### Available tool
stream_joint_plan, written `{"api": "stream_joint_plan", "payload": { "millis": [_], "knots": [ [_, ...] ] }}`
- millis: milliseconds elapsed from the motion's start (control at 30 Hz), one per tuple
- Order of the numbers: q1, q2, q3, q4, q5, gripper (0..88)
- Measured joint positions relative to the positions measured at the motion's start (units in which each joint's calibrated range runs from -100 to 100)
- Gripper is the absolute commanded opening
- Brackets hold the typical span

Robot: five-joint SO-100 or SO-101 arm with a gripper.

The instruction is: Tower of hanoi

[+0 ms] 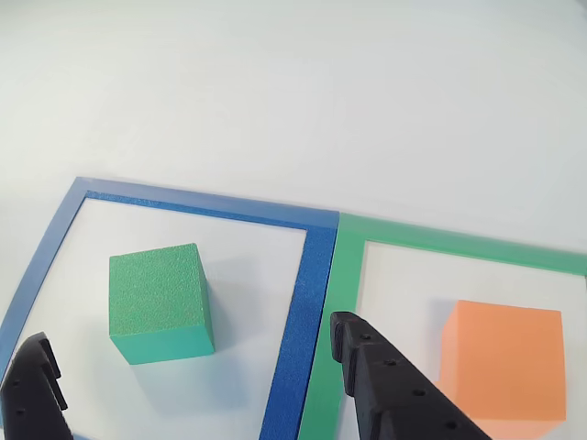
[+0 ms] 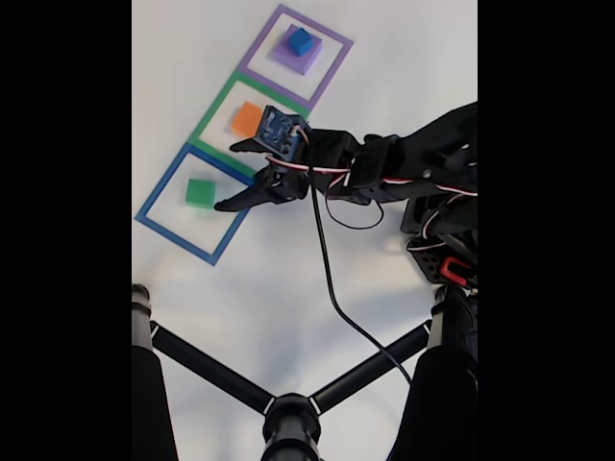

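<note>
Nothing readable here, honestly. No text, labels, brand marks or numbers on the green cube [image 1: 160, 302], the orange cube [image 1: 503, 367], the coloured square frames or the arm in either view.

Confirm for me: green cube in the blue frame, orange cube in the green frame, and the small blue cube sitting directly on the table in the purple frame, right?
Not quite. In the fixed view the small blue cube sits on top of a purple block inside the purple frame, not directly on the table. The rest holds: green cube in the blue frame, orange cube in the green frame.
</note>
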Motion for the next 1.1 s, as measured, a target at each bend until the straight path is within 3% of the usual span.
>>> {"api": "stream_joint_plan", "payload": {
  "millis": [433, 900, 1100],
  "knots": [
    [-1.7, 19.7, -7.6, -15.2, 0.4, 36.5],
    [-4.8, 28.3, -13.7, -18.8, -0.2, 36.2],
    [-5.7, 29.7, -15.7, -19.2, -0.2, 30.8]
  ]
}}
